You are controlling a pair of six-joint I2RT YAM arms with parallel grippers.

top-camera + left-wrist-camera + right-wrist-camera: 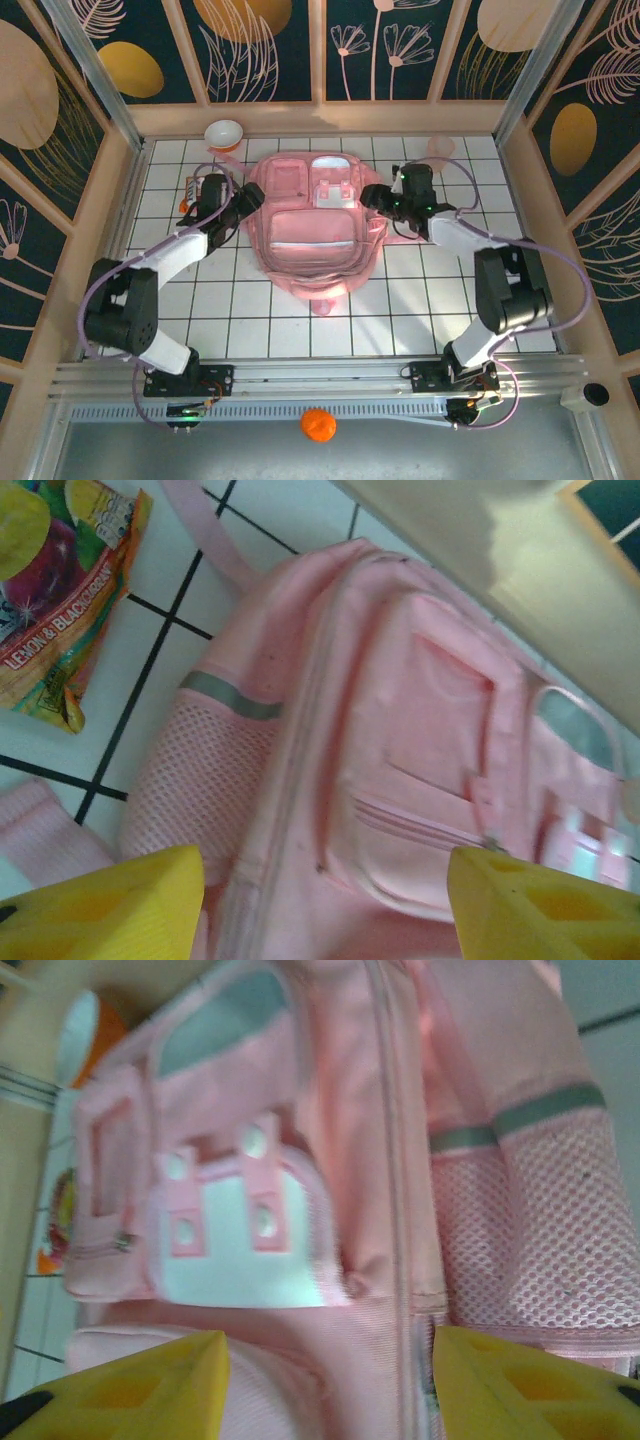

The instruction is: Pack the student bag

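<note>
Bag [315, 230] lies flat, front pockets up, mid-table [420, 300]. Its long axis runs near–far. A small loop [322, 305] at its near end is probably the top handle, so the top likely points near.

The left gripper [247, 200] is at the bag's left edge and the right gripper [378, 195] at its right edge, with the bag between them. Both are open: each wrist view has yellow fingers [100, 910] spread wide over pink fabric.

The left wrist view resolves a mesh pocket [200, 780] with a grey band, and beside the bag a snack packet [60, 590] lettered "LEMON & BLACKCURRANT". The right wrist view adds a pale front panel [240, 1250] and the opposite mesh pocket. The top view gives the whole outline and a bowl [223, 132] at the far edge.
</note>
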